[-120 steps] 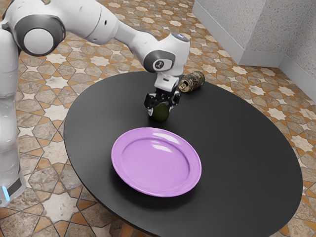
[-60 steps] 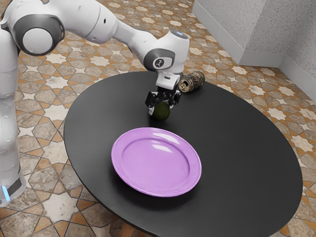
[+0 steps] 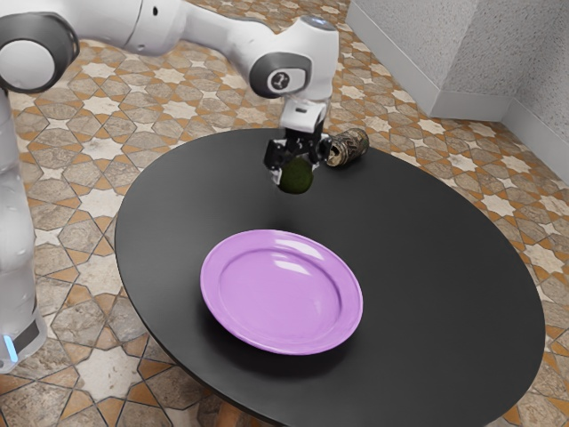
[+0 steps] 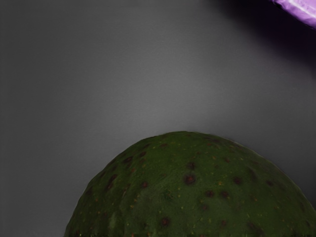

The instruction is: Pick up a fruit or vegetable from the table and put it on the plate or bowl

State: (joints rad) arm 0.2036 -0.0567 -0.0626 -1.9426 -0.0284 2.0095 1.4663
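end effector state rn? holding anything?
End effector: closed on the dark green avocado, one finger on each side of it.

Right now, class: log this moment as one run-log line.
gripper: shut on avocado | avocado: held above table | plate: not yet reached

avocado (image 3: 299, 176) now off table (image 3: 427, 267)
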